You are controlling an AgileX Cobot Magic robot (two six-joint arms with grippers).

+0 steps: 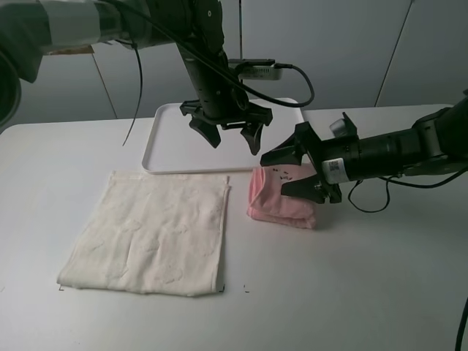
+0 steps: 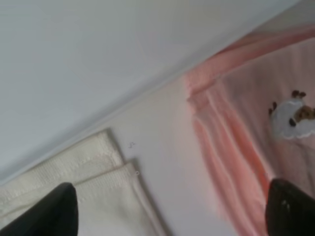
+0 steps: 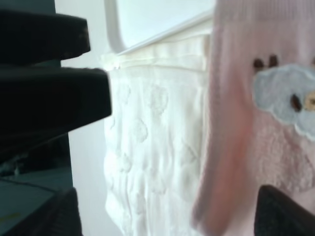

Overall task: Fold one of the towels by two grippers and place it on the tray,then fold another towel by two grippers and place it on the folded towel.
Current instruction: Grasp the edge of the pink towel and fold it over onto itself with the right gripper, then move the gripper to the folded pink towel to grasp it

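A folded pink towel [image 1: 281, 203] lies on the table just in front of the tray's front right corner. It also shows in the left wrist view [image 2: 246, 123] and the right wrist view [image 3: 256, 142]. A cream towel [image 1: 150, 238] lies spread flat at the front left, also seen in both wrist views [image 2: 74, 172] [image 3: 152, 147]. The white tray [image 1: 172, 139] is empty. My left gripper [image 1: 232, 139] hangs open and empty over the tray's front edge. My right gripper [image 1: 285, 173] is open just over the pink towel's far end, holding nothing.
The tray's rim shows in the left wrist view [image 2: 98, 59] and the right wrist view [image 3: 157, 19]. The left arm [image 3: 44, 73] shows dark in the right wrist view. White table surface [image 1: 351, 285] lies at the front right. Cables hang from both arms.
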